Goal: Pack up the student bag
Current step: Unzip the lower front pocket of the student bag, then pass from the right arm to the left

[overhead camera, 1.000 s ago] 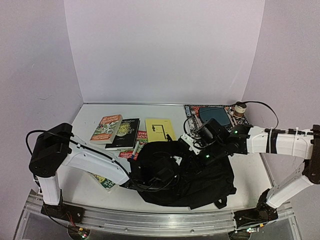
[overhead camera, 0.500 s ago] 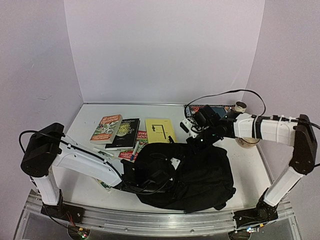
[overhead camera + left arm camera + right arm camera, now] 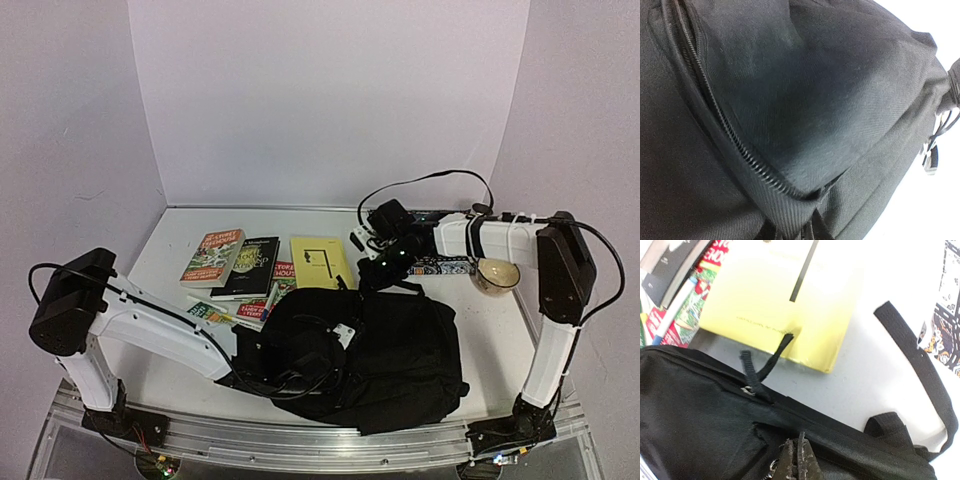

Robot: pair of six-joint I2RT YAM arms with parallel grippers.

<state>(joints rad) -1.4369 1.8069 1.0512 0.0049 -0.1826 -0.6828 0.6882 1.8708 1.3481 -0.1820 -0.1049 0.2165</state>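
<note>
The right pincer [image 3: 799, 463] pinches the far edge of the bag [image 3: 400, 340]. The left pincer [image 3: 303, 360] is at its front; I cannot tell its state. The right pincer has moved back.

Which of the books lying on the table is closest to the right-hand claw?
The yellow paperback, beside the right gripper at the black fabric backpack's far edge; the black-covered book and orange-and-green book lie further left.

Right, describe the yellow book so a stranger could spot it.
Find the big black student bag on the table. Just beyond its far edge lies the yellow book. Unlike the black book to its left, its cover is yellow with a black line drawing.
</note>
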